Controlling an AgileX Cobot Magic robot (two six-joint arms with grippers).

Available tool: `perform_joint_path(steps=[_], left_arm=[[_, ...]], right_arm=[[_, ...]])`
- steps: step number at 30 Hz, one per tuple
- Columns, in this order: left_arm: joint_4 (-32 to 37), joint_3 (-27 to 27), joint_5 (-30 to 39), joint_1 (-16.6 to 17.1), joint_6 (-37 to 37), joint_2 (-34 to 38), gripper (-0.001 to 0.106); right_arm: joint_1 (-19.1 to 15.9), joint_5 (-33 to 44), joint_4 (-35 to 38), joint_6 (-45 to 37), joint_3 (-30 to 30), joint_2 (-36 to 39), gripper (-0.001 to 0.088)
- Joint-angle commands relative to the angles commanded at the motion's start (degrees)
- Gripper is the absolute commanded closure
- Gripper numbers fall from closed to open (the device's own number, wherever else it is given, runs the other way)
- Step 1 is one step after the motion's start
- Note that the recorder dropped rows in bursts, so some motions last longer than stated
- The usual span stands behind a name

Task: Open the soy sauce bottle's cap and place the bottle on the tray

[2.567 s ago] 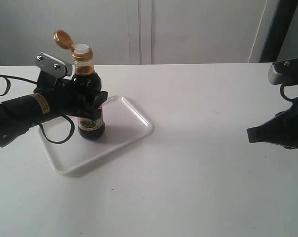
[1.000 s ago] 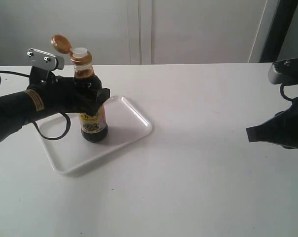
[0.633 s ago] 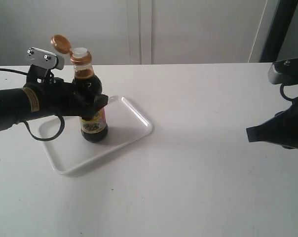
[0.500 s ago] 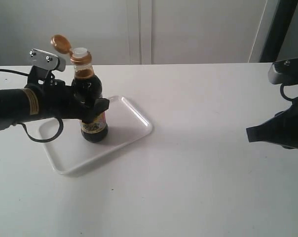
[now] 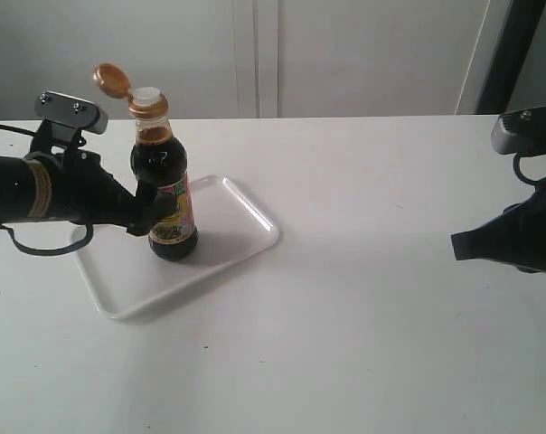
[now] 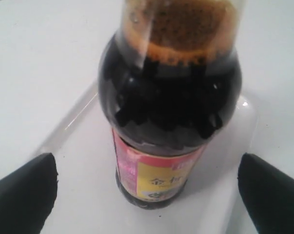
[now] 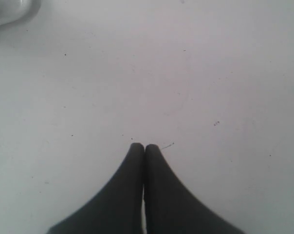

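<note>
The soy sauce bottle (image 5: 164, 185) stands upright on the white tray (image 5: 228, 237). Its copper-orange cap (image 5: 113, 79) is flipped back on its hinge, baring the white spout (image 5: 147, 93). My left gripper (image 5: 146, 210) is open just to the left of the bottle, fingers wide apart and clear of the glass. The left wrist view has the bottle (image 6: 169, 109) between the two dark fingertips (image 6: 25, 187), on the tray (image 6: 79, 161); the left gripper (image 6: 147, 187) holds nothing. My right gripper (image 5: 460, 244) hovers over the table at the right, shut and empty (image 7: 144, 146).
The tray lies at an angle left of the table's middle. A white wall or cabinet (image 5: 273, 54) closes the back, with a dark post (image 5: 513, 54) at the far right. A corner of the tray (image 7: 10, 9) shows in the right wrist view.
My left gripper has let go of the bottle, opened and drawn back to the left. The bottle stays upright on the tray. The right arm has not moved.
</note>
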Motion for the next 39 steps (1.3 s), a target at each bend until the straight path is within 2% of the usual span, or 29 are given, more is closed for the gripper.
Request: perform_joint_path(steps=[4, 6, 8, 12, 13, 14, 15, 17, 20, 22, 26, 29, 31, 34, 37, 39], left_arm=[[11.80, 0.00, 0.90, 0.00, -8.78, -1.13, 0.019], [18.11, 0.00, 0.75, 0.00, -13.97, -2.42, 0.033], [18.11, 0.22, 0.21, 0.00, -17.12, -3.91, 0.050], [18.11, 0.22, -1.80, 0.00, -17.45, -6.94, 0.081], [18.11, 0.22, -1.81, 0.00, -17.45, -8.29, 0.096], [18.11, 0.22, -1.81, 0.00, -17.13, -8.79, 0.101], [18.11, 0.22, -1.12, 0.00, -13.05, -9.92, 0.105], [18.11, 0.22, 1.98, 0.00, -9.22, -11.97, 0.105], [18.11, 0.22, 7.54, 0.00, -8.88, -15.59, 0.105], [18.11, 0.22, 13.78, 0.00, -5.68, -18.54, 0.105], [18.11, 0.22, 30.51, 0.00, 7.95, -22.59, 0.105], [18.11, 0.22, 48.24, 0.00, 18.28, -23.45, 0.105], [14.59, 0.22, 56.47, 0.00, 20.66, -23.45, 0.105], [2.54, 0.22, 61.10, 0.00, 26.01, -23.45, 0.105], [-18.75, 0.22, 61.11, 0.00, 37.92, -23.45, 0.105], [-35.81, 0.22, 59.88, 0.00, 48.79, -23.45, 0.105]], right_arm=[[0.00, 0.38, 0.00, 0.00, 0.00, 0.00, 0.0868], [0.00, 0.93, 0.00, 0.00, 0.00, 0.00, 0.0868], [0.00, 1.23, 0.00, 0.00, 0.00, 0.00, 0.0868], [0.00, 1.50, 0.00, 0.00, 0.00, 0.00, 0.0868], [0.00, 1.86, 0.00, 0.00, 0.00, 0.00, 0.0868], [0.00, 2.08, 0.00, 0.00, 0.00, 0.00, 0.0868], [0.00, 2.36, 0.00, -0.34, 0.00, 0.00, 0.0868], [0.00, 2.62, 0.00, -0.34, 0.00, 0.00, 0.0868], [0.00, 2.62, 0.00, -0.34, 0.00, 0.00, 0.0868], [0.00, 2.49, 0.00, -0.34, 0.00, 0.00, 0.0868], [0.00, 2.49, 0.00, -0.34, 0.00, 0.00, 0.0868], [0.00, 2.35, 0.00, -0.34, 0.00, 0.00, 0.0868], [0.00, 2.24, 0.00, -0.34, 0.00, 0.00, 0.0868], [0.00, 1.97, 0.00, -0.34, 0.00, 0.00, 0.0868], [0.00, 1.00, 0.00, -0.45, 0.00, 0.00, 0.0868], [0.00, -0.23, -0.24, -1.22, 0.00, 0.00, 0.0868]])
